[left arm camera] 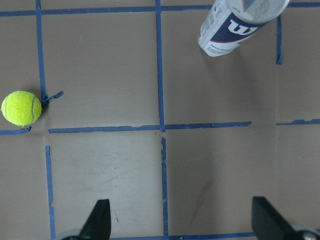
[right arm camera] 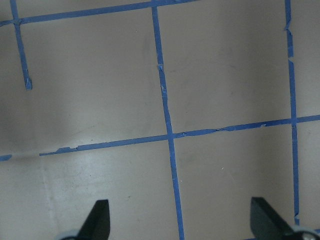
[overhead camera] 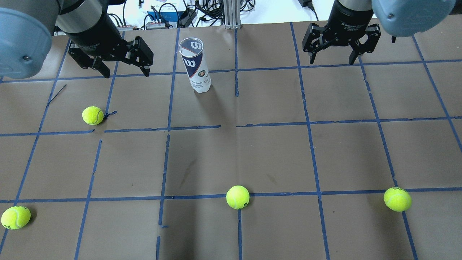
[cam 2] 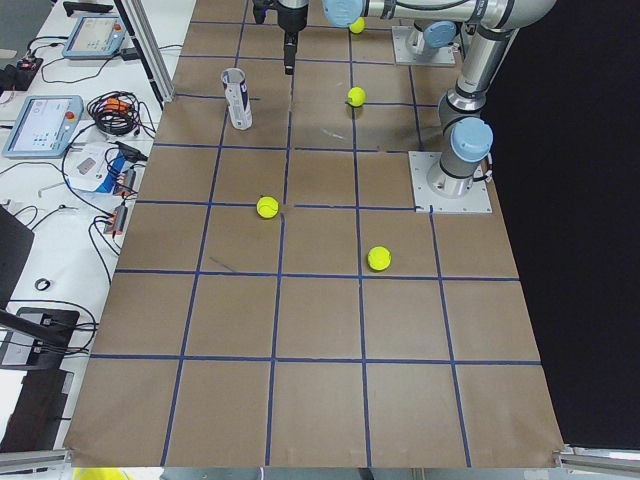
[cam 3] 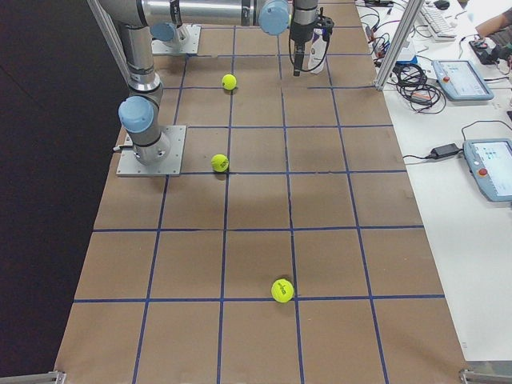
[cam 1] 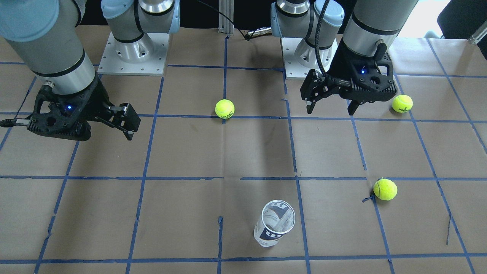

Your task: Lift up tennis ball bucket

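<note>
The tennis ball bucket [overhead camera: 195, 65] is a clear can with a white and navy Wilson label. It stands upright with its top open on the far middle of the table, and also shows in the front view [cam 1: 274, 224] and the left wrist view [left arm camera: 240, 25]. My left gripper [overhead camera: 125, 74] is open and empty, hovering above the table to the left of the bucket and apart from it. Its fingers [left arm camera: 100, 220] frame bare table. My right gripper [overhead camera: 332, 62] is open and empty, far to the right of the bucket. It also shows in the front view [cam 1: 129, 131].
Several yellow-green tennis balls lie loose on the brown paper with its blue tape grid: one near my left gripper [overhead camera: 92, 115], one at the near middle [overhead camera: 237, 197], one at the near right [overhead camera: 397, 199], one at the near left [overhead camera: 15, 217]. Cables and screens lie beyond the far edge.
</note>
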You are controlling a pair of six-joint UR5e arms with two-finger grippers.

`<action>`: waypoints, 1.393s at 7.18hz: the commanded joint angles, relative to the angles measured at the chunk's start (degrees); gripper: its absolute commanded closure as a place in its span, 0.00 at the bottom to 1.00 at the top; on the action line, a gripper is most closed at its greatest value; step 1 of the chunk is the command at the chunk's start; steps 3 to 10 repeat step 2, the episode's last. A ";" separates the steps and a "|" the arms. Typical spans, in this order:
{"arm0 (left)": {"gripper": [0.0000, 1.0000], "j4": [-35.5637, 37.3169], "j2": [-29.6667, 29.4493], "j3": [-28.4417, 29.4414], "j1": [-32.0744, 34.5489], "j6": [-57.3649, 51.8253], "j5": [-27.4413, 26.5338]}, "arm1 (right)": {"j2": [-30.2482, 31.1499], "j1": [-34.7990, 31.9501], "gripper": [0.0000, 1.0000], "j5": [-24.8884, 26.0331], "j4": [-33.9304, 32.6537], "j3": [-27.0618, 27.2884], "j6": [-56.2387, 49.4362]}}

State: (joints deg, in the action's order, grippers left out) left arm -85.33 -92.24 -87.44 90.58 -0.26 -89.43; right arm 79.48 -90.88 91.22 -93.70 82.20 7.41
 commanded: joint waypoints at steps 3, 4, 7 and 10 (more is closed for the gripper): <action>0.00 -0.01 0.05 -0.01 -0.06 -0.09 0.13 | -0.12 0.00 0.00 -0.08 -0.43 0.15 0.15; 0.00 -0.01 0.05 -0.01 -0.06 -0.09 0.13 | -0.12 0.00 0.00 -0.08 -0.43 0.15 0.15; 0.00 -0.01 0.05 -0.01 -0.06 -0.09 0.13 | -0.12 0.00 0.00 -0.08 -0.43 0.15 0.15; 0.00 -0.01 0.05 -0.01 -0.06 -0.09 0.13 | -0.12 0.00 0.00 -0.08 -0.43 0.15 0.15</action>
